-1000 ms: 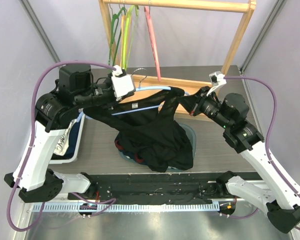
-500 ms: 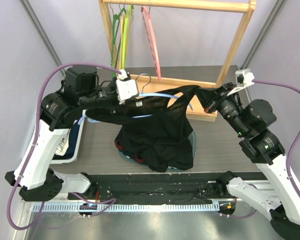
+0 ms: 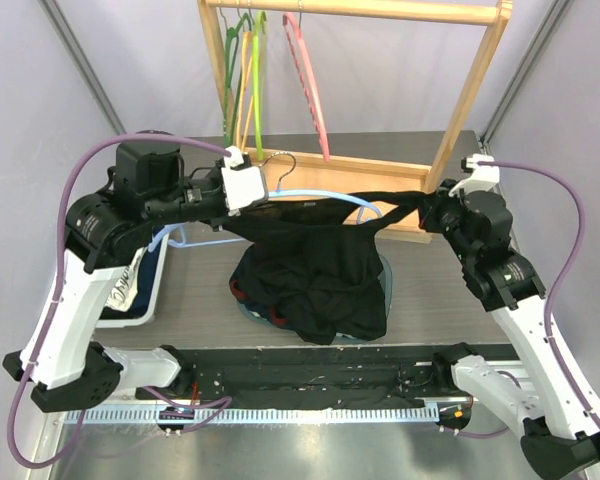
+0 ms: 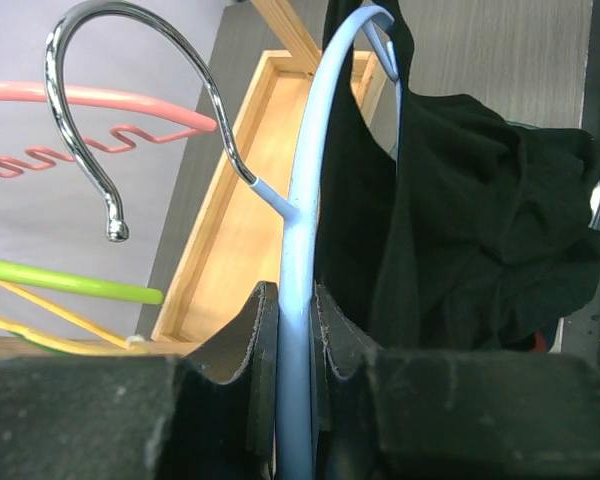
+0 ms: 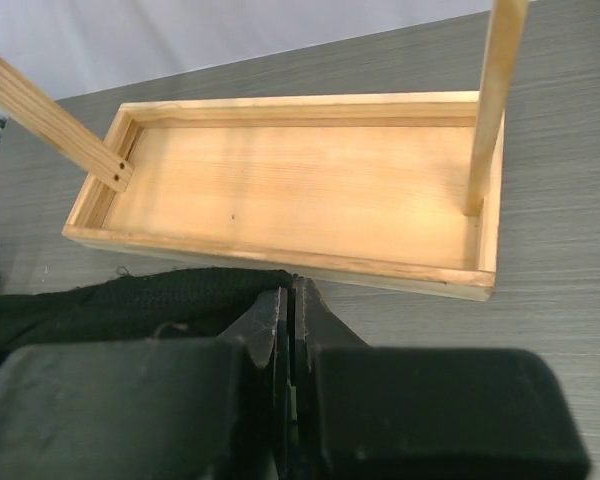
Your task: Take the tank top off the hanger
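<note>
1. Left claw (image 4: 295,312) is clenched on the blue hanger (image 4: 302,180) just below its hook (image 4: 130,60), so the hanger is held steady above the tabletop (image 3: 430,290).
2. Right claw (image 5: 288,300) is clamped on a strap (image 3: 400,203) of the black tank top (image 3: 310,225), which is stretched toward the right edge, apparently to slip it off.
3. The rest of the tank top hangs from the hanger toward the tabletop's middle and is judged not yet freed.

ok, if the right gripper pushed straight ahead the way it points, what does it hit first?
Probably the white back wall, beyond the tank top strap the right gripper is shut on. Depth unclear.
</note>
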### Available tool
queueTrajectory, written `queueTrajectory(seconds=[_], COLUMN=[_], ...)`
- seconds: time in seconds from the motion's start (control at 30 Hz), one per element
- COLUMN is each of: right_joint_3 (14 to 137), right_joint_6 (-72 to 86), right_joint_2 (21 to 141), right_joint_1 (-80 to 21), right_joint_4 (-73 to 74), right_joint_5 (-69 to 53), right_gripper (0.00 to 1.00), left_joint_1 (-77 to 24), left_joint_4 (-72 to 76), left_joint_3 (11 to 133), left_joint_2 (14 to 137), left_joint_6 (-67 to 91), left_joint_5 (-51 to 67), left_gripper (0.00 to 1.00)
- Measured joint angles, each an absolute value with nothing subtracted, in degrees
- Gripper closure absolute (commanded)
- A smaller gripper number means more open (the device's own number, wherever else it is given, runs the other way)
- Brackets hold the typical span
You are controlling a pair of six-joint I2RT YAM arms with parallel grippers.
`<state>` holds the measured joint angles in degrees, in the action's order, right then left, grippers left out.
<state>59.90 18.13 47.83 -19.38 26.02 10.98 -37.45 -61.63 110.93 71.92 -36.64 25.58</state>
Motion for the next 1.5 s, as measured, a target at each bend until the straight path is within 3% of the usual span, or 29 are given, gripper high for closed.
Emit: queueTrajectory(seconds=[0.3, 0.37, 0.4, 0.43, 0.53, 0.63, 0.77, 0.93, 1.13, 1.5], right_joint_3=[54.70, 54.37, 54.37, 54.37, 55.66, 58.74, 64.66, 72.97, 79.81, 77.54], right_joint_6=[18.22, 18.06, 17.82, 17.41, 15.51, 13.21, 10.13, 6.52, 4.16, 4.89], right_joint_2=[43.46, 43.68, 43.97, 44.10, 43.59, 41.63, 37.43, 34.37, 40.88, 47.72], right_joint_1=[-17.39, -17.39, -17.39, -17.39, -17.39, -17.39, -17.39, -17.39, -17.39, -17.39], right_joint_4=[26.59, 26.65, 26.68, 26.76, 28.64, 30.20, 31.70, 31.75, 31.27, 30.85], right_joint_5=[-0.93, -5.76, -8.27, -10.57, -15.86, -20.27, -25.87, -30.39, -36.47, -47.75], right_gripper=[0.99, 0.85, 0.74, 0.54, 0.32, 0.16, 0.04, 0.00, 0.01, 0.10], left_joint_1=[-37.39, -37.39, -37.36, -37.36, -37.21, -36.99, -36.84, -36.73, -36.73, -36.73], left_joint_4=[-61.63, -61.45, -61.25, -61.06, -60.64, -60.64, -60.69, -61.19, -66.48, -71.33], left_joint_3=[115.55, 116.97, 117.75, 118.08, 118.32, 118.06, 117.32, 117.32, 117.32, 117.80], left_joint_2=[72.14, 72.66, 73.06, 73.28, 73.84, 74.48, 75.26, 76.42, 76.86, 77.12], left_joint_6=[-35.99, -35.16, -34.61, -34.37, -33.41, -33.30, -33.39, -35.14, -42.63, -46.78], left_joint_5=[26.20, 26.92, 27.35, 27.68, 28.62, 28.91, 29.93, 33.78, 40.23, 46.33], left_gripper=[1.00, 1.00, 1.00, 1.00, 1.00, 1.00, 1.00, 1.00, 1.00, 1.00])
